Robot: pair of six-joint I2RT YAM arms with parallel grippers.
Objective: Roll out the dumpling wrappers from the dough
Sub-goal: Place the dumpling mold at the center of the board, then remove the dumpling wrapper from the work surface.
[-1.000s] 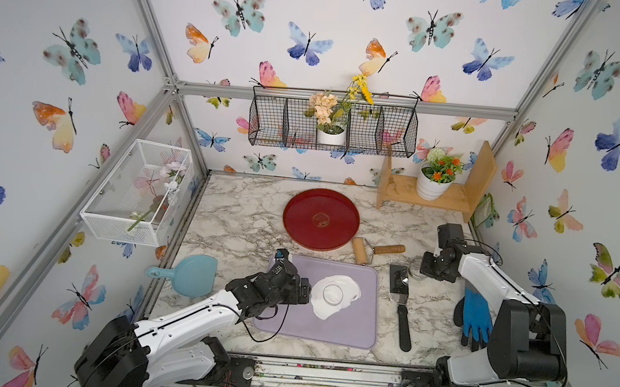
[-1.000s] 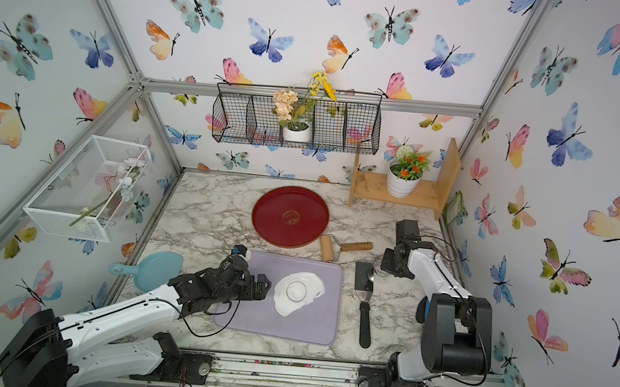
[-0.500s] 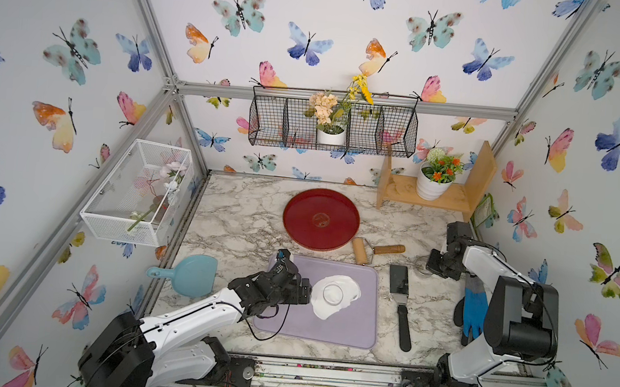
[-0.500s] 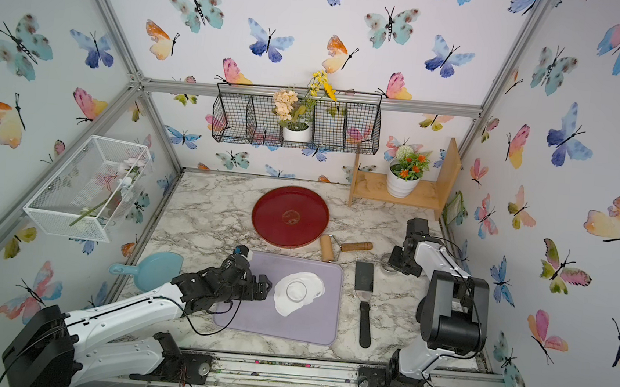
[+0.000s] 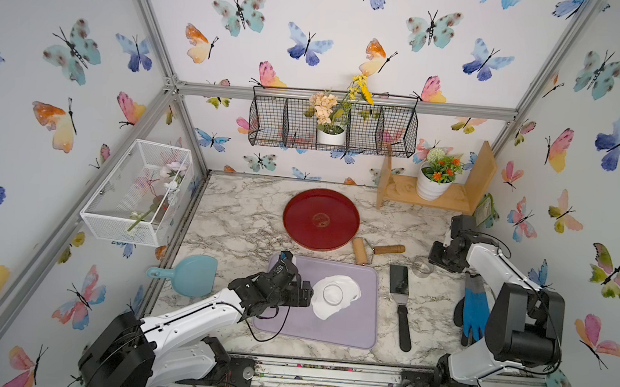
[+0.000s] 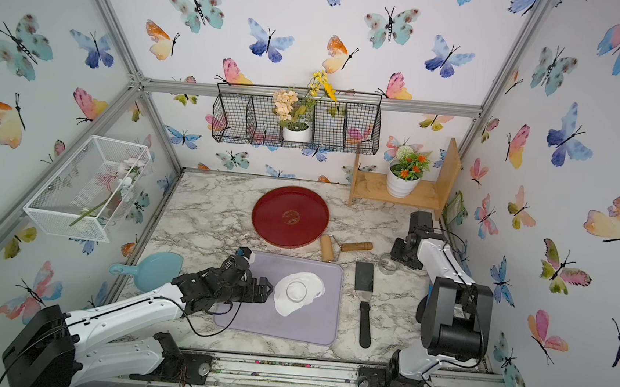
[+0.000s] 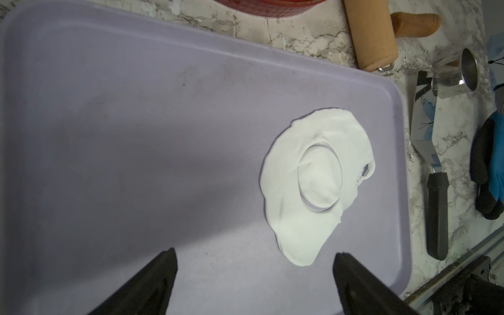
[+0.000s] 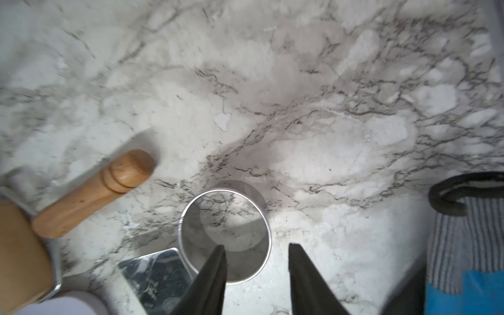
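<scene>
- On the table (image 5: 245, 212), big stuff first: purple mat (image 5: 327, 330) at the front, red tray (image 5: 321, 218) behind it, nothing on the tray. Which step?
- One cut made, I'd say; lift-out comes next. Flat dough (image 5: 323, 310) lies on the mat's right half. One round dumpling wrapper (image 5: 332, 294) sits inside it, not lifted out.
- Grip state?
- The left fingers (image 5: 306, 295) are spread wide and empty, low over the mat just beside the dough's edge, not touching it. The right fingers (image 5: 433, 259) are partly spread over the ring cutter (image 5: 423, 267), which stands on the table right of the spatula (image 5: 400, 286), well apart from the dough.
- Holding it?
- No. Right wrist view: both fingers are above and beside the ring, neither inside it; one just overlaps the rim in view. Too small to tell in the top views.
- Next move?
- My guess is the left fingers peel off the scrap or the disc, then the disc goes to the tray. It's thin and soft, so pinch low at the edge or it stretches.
- Does the left wrist view add anything?
- Yes. The cut line runs nearly all round the disc, with mat showing through along one stretch, plus a small tear at the dough's rim. Both top views give only a faint circle. They alone show the whole tray, though, and the roller (image 5: 361, 250) just beside it.
</scene>
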